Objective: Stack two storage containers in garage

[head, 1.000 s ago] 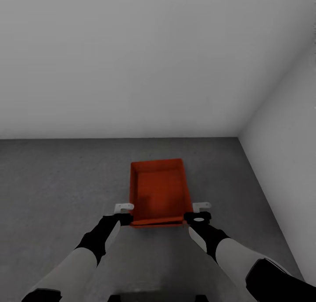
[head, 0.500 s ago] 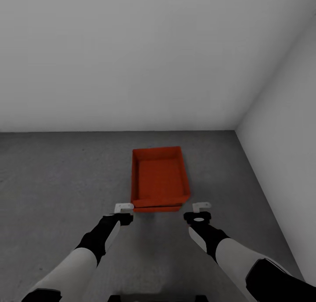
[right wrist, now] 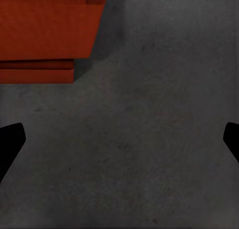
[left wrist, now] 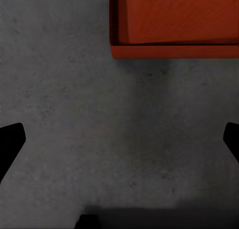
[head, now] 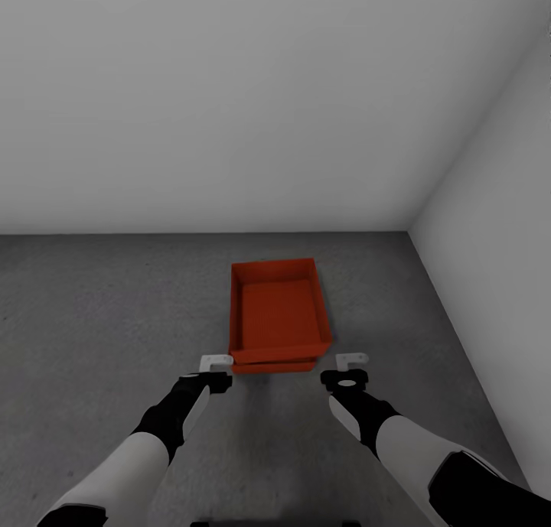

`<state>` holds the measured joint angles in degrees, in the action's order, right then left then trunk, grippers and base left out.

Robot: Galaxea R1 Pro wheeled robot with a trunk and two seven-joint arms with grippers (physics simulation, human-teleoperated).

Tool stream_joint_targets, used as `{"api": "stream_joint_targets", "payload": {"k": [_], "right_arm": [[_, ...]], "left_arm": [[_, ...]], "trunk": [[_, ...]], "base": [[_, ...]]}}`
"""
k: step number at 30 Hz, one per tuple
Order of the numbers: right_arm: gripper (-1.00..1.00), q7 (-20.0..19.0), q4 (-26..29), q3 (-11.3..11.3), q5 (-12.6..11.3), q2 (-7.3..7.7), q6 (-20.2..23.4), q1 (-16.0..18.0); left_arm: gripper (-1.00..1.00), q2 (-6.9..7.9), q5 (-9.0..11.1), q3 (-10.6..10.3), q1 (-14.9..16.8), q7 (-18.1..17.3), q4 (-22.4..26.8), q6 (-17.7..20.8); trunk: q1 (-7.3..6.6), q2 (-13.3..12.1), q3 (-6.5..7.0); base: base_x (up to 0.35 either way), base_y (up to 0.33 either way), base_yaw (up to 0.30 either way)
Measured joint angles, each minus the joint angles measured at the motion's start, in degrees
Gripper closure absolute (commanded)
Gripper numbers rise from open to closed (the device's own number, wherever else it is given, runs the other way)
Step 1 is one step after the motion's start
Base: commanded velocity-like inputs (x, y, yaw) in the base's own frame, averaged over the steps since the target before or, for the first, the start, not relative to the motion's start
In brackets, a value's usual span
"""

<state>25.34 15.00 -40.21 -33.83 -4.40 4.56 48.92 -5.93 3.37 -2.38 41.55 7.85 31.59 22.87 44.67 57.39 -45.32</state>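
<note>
Both jaws wide apart, empty, before two nested orange-red storage containers (head: 279, 320) on mottled floor (head: 107, 313).

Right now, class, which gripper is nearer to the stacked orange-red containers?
Left, slightly. The left gripper sits just beside the stack's near left corner; the right gripper is off its near right corner with a wider gap. Both are open.

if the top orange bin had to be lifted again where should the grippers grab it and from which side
Probably by its two long side walls, one gripper each, coming from the near short end. The top container sits skewed on the lower container, long axis pointing away from the robot; the left gripper and right gripper flank that end, open.
</note>
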Motion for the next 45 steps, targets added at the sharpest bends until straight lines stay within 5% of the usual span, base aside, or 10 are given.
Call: {"api": "stream_joint_targets", "payload": {"k": [13,21,31,45], "right_arm": [[-1.00,-0.1,-0.6,0.0,-0.2,-0.11,0.0,-0.1],[-1.00,-0.2,-0.9,0.0,-0.4,-0.14,0.0,-0.1],[-1.00,-0.3,-1.8,0.0,-0.4,-0.14,0.3,-0.2],[-1.00,-0.4,-3.9,0.0,-0.4,-0.16,0.6,-0.2]], "left_arm": [[-1.00,0.70,0.3,0.0,0.0,-0.3,-0.9,0.1],[-1.00,1.63,0.2,0.1,0.0,-0.4,-9.1,-0.5],[-1.00,2.73,0.3,0.2,0.0,-0.3,-17.9,-6.7],[-1.00,3.18,0.6,0.2,0.0,-1.5,-21.7,-7.4]], "trunk": [[0.00,0.0,1.19],[0.00,0.0,1.92],[0.00,0.0,2.83],[0.00,0.0,3.30]], "base": [[0.000,0.000,0.000],[0.000,0.000,0.000],[0.000,0.000,0.000],[0.000,0.000,0.000]]}}
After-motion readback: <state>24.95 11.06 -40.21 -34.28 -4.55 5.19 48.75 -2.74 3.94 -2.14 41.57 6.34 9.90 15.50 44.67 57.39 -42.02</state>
